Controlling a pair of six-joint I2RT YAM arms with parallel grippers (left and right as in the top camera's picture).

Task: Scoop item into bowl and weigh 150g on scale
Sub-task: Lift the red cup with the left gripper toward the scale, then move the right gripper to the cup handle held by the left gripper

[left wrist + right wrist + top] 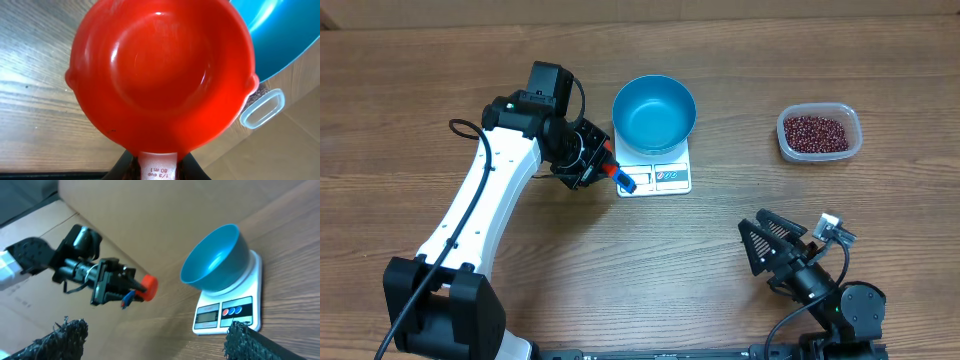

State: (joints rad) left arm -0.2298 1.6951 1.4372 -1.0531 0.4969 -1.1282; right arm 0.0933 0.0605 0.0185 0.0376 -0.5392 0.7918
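Red scoop [160, 75], shown empty only by left wrist view, is clenched in left gripper [605, 168]; right gripper [770, 240] gapes.

**Where things sit on my table**

From overhead I see the bowl [654, 112] sitting on the scale [660, 178], at the middle back of the table [620, 270]. The tub [852, 140] with the beans [815, 131] in it lies well to the right. My left gripper [598, 165] holds a measuring cup [160, 75] just beside the scale's left edge. My right gripper [770, 240] is at the front right.
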